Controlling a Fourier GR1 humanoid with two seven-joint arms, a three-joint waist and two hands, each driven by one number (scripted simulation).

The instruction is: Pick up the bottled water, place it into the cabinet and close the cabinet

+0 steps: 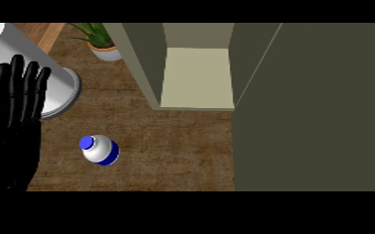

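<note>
The bottled water [100,149] stands on the wooden counter at the lower left, seen from above: a clear body with a blue cap and blue label. My left hand [21,114] rests at the left edge, fingers straight and pointing up, a short way left of the bottle and not touching it. The cabinet [147,64] is olive green; its inside shelf [196,77] shows pale through the open front. Its open door [304,109] fills the right side of the view. My right hand does not show.
A grey metal cylinder [51,87] lies at the upper left, partly behind my left hand. A potted plant [102,42] in a white pot stands by the cabinet's left wall. Bare wood counter [176,148] lies between the bottle and the door.
</note>
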